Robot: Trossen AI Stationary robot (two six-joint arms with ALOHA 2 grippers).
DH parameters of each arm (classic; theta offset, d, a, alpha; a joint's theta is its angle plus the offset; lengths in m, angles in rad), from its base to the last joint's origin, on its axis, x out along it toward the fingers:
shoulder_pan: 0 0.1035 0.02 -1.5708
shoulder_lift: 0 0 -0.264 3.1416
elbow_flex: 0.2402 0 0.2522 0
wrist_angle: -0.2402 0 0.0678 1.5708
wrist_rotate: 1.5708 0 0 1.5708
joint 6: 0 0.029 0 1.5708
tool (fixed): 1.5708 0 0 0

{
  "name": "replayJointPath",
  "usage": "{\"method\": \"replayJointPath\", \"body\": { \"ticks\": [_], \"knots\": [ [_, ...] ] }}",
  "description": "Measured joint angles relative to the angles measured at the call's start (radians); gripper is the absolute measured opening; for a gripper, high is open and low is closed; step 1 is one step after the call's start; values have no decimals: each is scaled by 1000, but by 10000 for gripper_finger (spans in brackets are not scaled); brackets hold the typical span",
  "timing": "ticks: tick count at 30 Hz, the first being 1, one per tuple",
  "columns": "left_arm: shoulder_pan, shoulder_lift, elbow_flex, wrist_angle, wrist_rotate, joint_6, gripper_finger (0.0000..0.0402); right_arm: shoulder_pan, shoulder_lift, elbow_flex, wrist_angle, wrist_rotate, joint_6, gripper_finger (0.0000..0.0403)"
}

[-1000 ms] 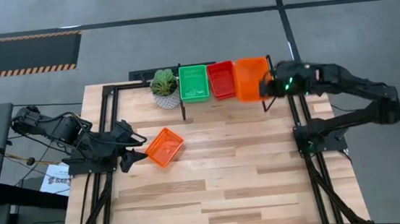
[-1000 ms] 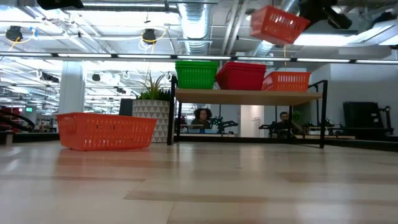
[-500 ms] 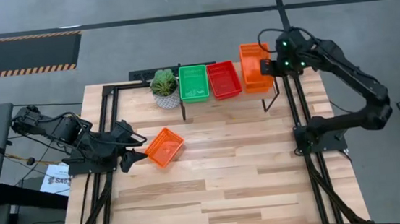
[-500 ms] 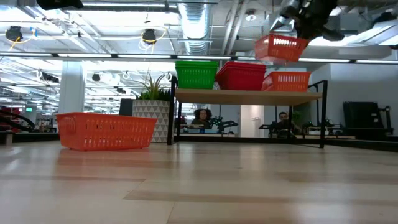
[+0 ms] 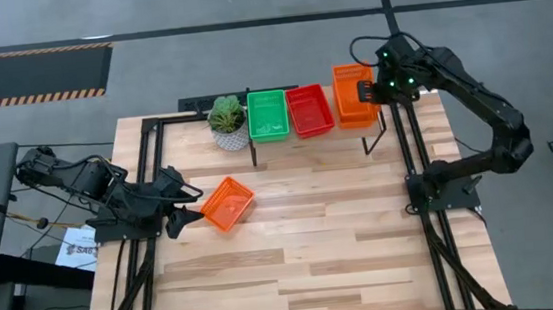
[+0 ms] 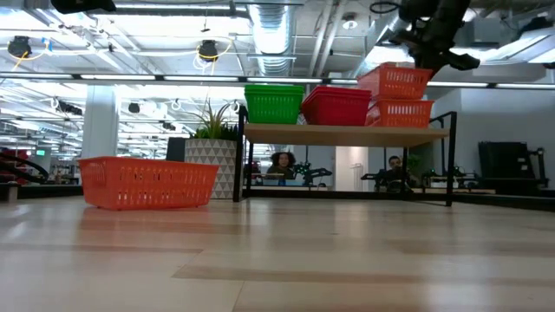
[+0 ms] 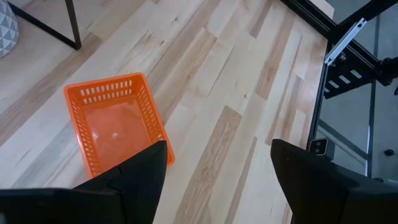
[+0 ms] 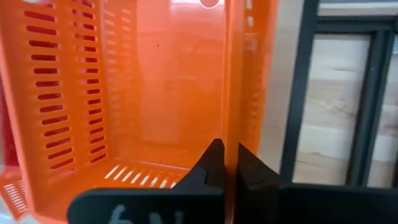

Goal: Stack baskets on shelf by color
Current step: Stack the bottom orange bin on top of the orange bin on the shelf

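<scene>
The right gripper [image 5: 368, 91] is at the far right of the table, over the right end of the shelf [image 6: 347, 133]. Its fingers [image 8: 211, 163] are pinched closed on the side wall of an orange basket [image 5: 354, 94], which sits tilted on top of another orange basket [image 6: 401, 113] already on the shelf. In the low view the held basket's right side is higher than its left, so it is not yet seated flat in the one beneath.

To the left of the orange pair on the shelf stand the red baskets [image 5: 309, 109], and left of those the green baskets [image 5: 267, 115]; how many are nested in each pile cannot be told. A potted plant [image 5: 227, 121] stands on the table just beside the shelf's left end.

The left gripper [image 5: 186, 205] waits near the left edge of the table with its fingers spread wide and nothing between them. A lone orange basket [image 7: 115, 122] lies on the tabletop [image 5: 314, 242] just in front of it, upright and set at an angle to the table's edges.
</scene>
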Motion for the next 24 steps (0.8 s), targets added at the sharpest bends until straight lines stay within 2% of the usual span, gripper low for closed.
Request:
{"method": "replayJointPath", "body": {
  "ticks": [10, 18, 24],
  "knots": [
    [0, 0, 0, 0, 0, 0, 274, -2, 65, 0, -1, 1, -31, 20],
    [0, 0, 0, -1, 0, 0, 274, -2, 99, -1, -7, 2, -56, 14],
    [0, 0, 0, -1, 0, 1, 274, -8, 89, -1, -15, 5, -55, 45]
  ]
}}
